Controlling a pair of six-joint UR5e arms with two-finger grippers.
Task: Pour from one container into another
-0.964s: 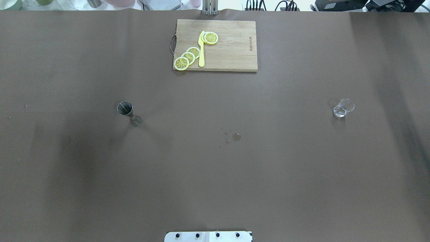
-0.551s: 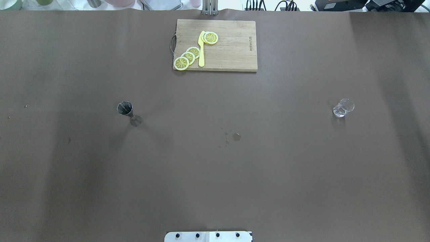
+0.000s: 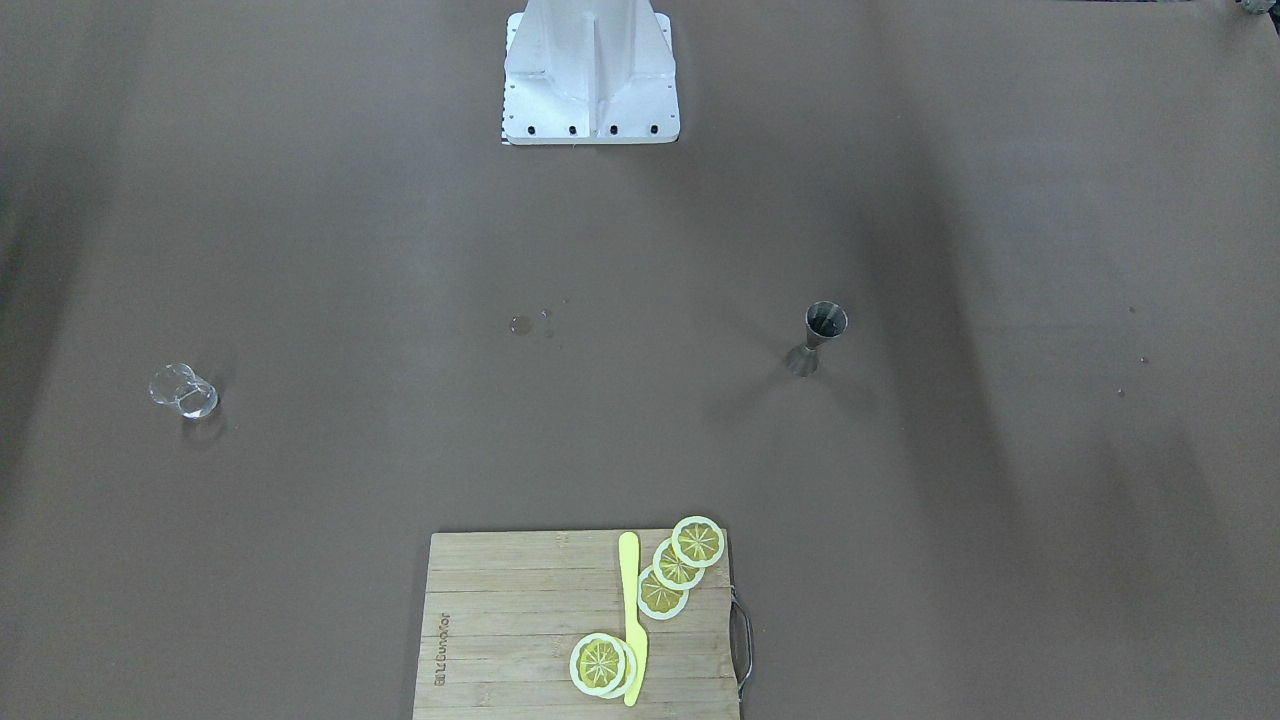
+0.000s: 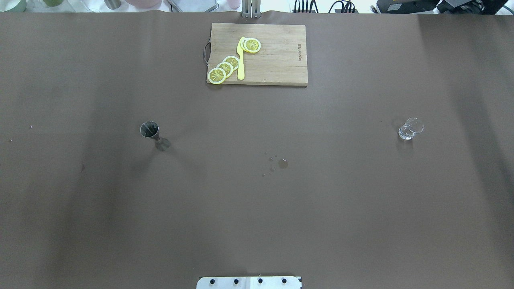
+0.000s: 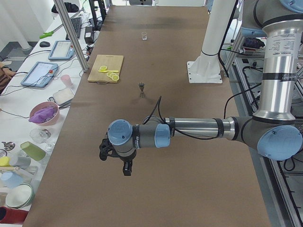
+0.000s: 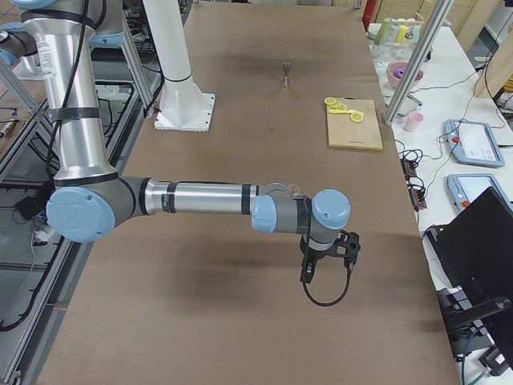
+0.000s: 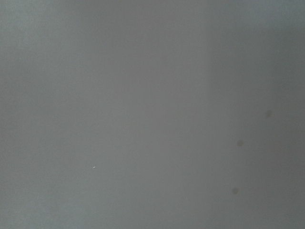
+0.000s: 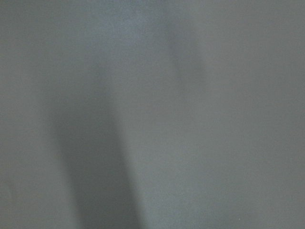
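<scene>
A steel jigger (image 4: 154, 135) stands upright on the brown table, left of centre in the overhead view (image 3: 818, 335) (image 5: 141, 86). A small clear glass (image 4: 410, 128) stands far to the right (image 3: 183, 390) (image 5: 144, 35). Neither gripper shows in the overhead or front views. The left gripper (image 5: 114, 163) hangs over the table's near end in the exterior left view, well short of the jigger. The right gripper (image 6: 327, 269) hangs over the opposite end in the exterior right view. For both I cannot tell open or shut. Both wrist views show only blurred table.
A wooden cutting board (image 4: 277, 60) lies at the far middle with lemon slices (image 4: 224, 69) and a yellow knife (image 4: 241, 60). Small water drops (image 4: 282, 163) mark the table's centre. The robot's white base (image 3: 590, 70) stands at the near edge.
The faint shadows on the table's left side have shifted and lightened. The jigger, the glass and the board have not moved.
</scene>
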